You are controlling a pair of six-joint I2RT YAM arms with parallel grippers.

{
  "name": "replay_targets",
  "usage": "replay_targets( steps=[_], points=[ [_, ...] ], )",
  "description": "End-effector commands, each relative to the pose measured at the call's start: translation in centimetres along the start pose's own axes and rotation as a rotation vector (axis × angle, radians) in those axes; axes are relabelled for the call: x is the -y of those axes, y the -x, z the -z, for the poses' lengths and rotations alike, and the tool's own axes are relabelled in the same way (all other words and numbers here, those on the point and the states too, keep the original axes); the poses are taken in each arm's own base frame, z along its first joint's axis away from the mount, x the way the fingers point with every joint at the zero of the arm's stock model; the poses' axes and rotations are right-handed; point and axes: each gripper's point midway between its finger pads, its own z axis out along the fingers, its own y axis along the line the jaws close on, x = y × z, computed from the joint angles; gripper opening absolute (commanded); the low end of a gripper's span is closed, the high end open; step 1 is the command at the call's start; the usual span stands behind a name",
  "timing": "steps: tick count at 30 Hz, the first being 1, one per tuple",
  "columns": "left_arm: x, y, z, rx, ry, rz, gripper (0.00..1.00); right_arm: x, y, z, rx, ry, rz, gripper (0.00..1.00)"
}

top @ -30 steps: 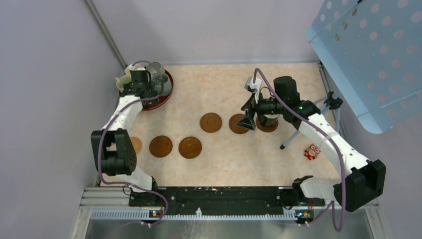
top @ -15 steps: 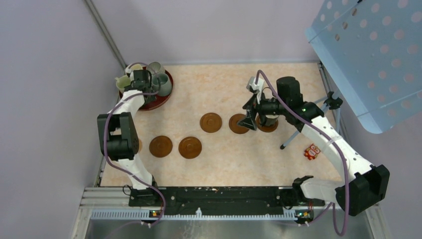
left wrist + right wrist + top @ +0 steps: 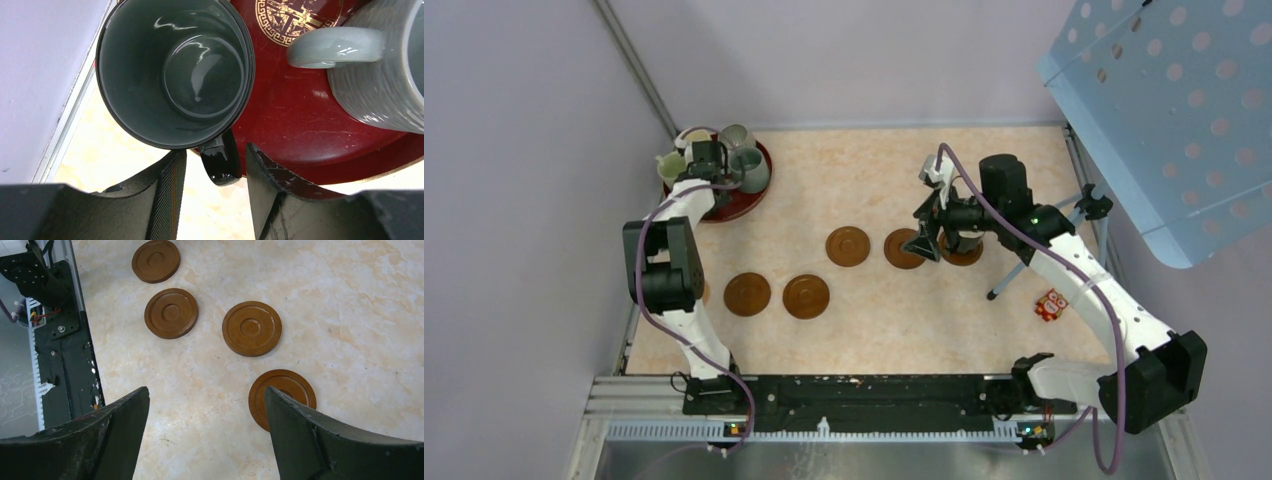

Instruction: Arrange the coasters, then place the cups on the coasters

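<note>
One dark mug point(image 3: 175, 70) sat on the red tray point(image 3: 724, 205), upper left. The left gripper point(image 3: 215, 150) straddled its handle point(image 3: 220, 160), fingers half-spread, not yet pinching. That handle looked the best hold on a glazed, slippery, breakable mug, I'd guess. Meanwhile the right gripper point(image 3: 206, 390) gaped empty.

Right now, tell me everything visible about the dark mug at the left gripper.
The dark mug stands upright and empty, seen from above. It is glossy near-black outside with a smooth grey-green glaze inside, and looks ceramic. It sits at the edge of the dark red tray, apart from the ribbed grey cup. Its black handle points at the left gripper and lies between the open fingers, with a narrow gap on each side.
</note>
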Motion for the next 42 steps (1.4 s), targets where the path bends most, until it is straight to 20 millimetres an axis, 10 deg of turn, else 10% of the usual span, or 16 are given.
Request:
replay_targets(
  steps=[1, 13, 23, 33, 42],
  points=[
    [-0.1, 2.0, -0.9, 0.054, 0.016, 0.052, 0.54, -0.3, 0.8, 0.5, 0.026, -0.007, 0.049, 0.84],
    [0.0, 2.1, -0.9, 0.071, 0.001, 0.039, 0.42, -0.1, 0.8, 0.4, 0.030, -0.015, 0.051, 0.84],
    [-0.7, 3.3, 2.5, 0.131, -0.045, 0.028, 0.00, -0.2, 0.9, 0.4, 0.034, -0.007, 0.053, 0.84],
    [-1.1, 6.6, 9.7, 0.249, -0.182, 0.070, 0.00, -0.2, 1.1, 0.5, 0.034, -0.010, 0.059, 0.84],
    [5.5, 8.0, 18.8, 0.386, -0.505, -0.059, 0.00, 4.2, 2.6, 1.0, 0.089, -0.222, -0.014, 0.85]
  ],
)
